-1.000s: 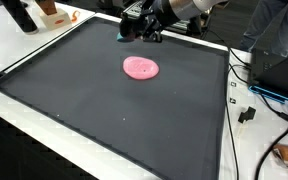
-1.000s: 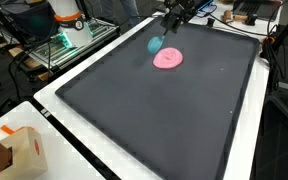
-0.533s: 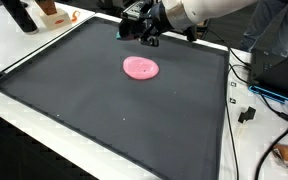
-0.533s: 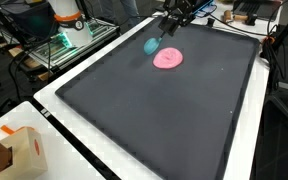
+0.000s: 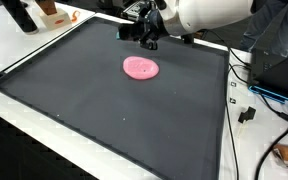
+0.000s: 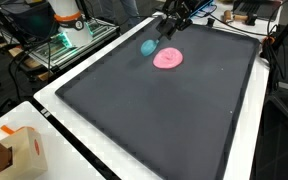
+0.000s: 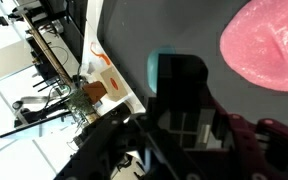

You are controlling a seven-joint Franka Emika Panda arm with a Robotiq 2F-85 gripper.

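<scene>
We see a teal spoon-like object (image 6: 148, 46), a black gripper (image 5: 129, 35) on a white arm (image 5: 209, 12), and a pink disc (image 5: 140, 68) (glossy pink with lighter streaks). The mat (image 5: 114, 115) is plain black, the table (image 5: 29, 40) white, and the box (image 6: 19, 150) white and orange.

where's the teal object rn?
In an exterior view the teal object is at the far end of the black mat, right at the tips of the pincer and just left of the pink disc.
</scene>
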